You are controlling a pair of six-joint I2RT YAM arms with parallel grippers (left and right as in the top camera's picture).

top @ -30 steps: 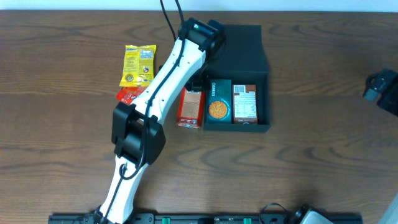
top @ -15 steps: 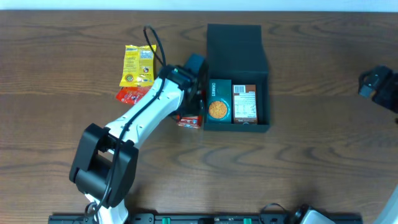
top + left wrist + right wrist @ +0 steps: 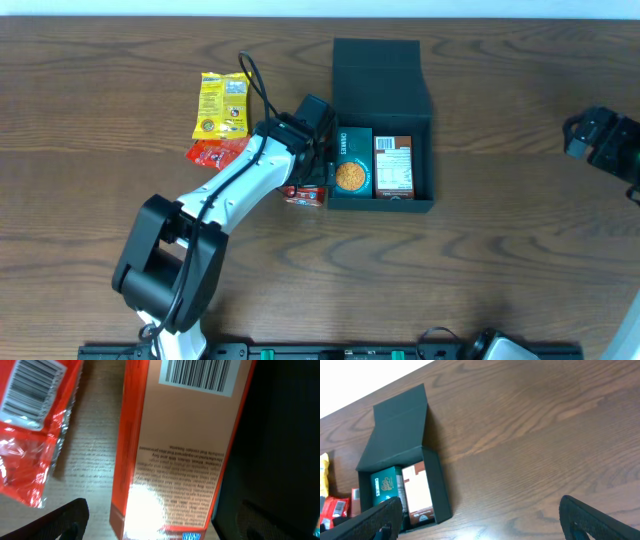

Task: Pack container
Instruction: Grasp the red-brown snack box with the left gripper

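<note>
Overhead, the black container (image 3: 385,205) sits at mid-table with its lid flap laid back toward the far edge. A teal cookie box (image 3: 351,165) and a brown carton (image 3: 393,165) lie side by side inside.

The left gripper (image 3: 167,522) hangs spread wide and empty over the orange box (image 3: 175,450), which lies just left of the container's wall. The right gripper (image 3: 485,520) waits, also spread and empty, at the far right.

The likely hazard is that wall. One left finger appears to sit over black cardboard, so closing could pinch the wall together with the box, or shove the container aside.

A second ago the left arm reached over the lid's far-left corner. It has since drawn back over the orange box. The packed items have not moved.
</note>
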